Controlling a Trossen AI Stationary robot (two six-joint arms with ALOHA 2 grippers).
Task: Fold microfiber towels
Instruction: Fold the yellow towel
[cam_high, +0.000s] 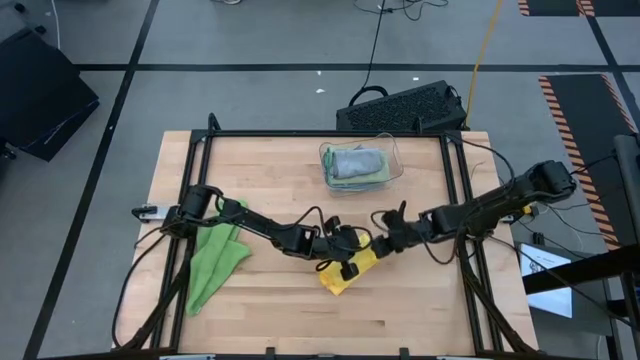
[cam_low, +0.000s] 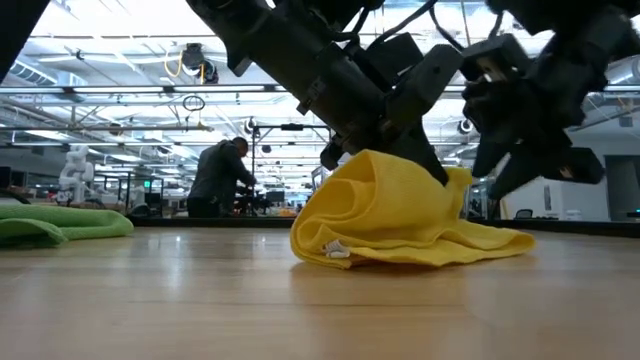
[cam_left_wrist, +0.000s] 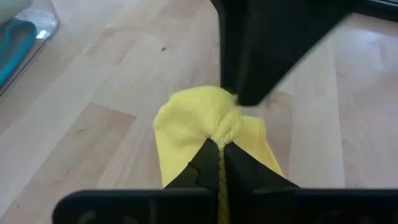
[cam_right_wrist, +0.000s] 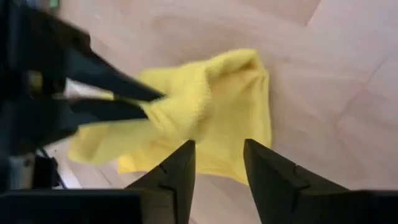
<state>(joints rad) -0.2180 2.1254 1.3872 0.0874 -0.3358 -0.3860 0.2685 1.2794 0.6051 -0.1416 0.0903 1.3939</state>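
1. Yellow microfiber towel (cam_high: 349, 272) lies bunched at the wooden surface's (cam_high: 420, 320) front middle; the left gripper (cam_left_wrist: 219, 144) pinches a ridge of it.
2. The right gripper (cam_right_wrist: 219, 163), jaws apart, holds nothing (hovering just beside).
3. Lifting one-handed could crumple the towel further.

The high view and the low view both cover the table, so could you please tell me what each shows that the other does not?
Only the high view shows the clear plastic bin holding folded towels, and a black case with a handle on the floor beyond the table. Only the low view shows a person in the room behind and how the cloth bunches upward. Both show the yellow towel with both arms over it, the left end effector pinching it, and the bright green towel lying apart.
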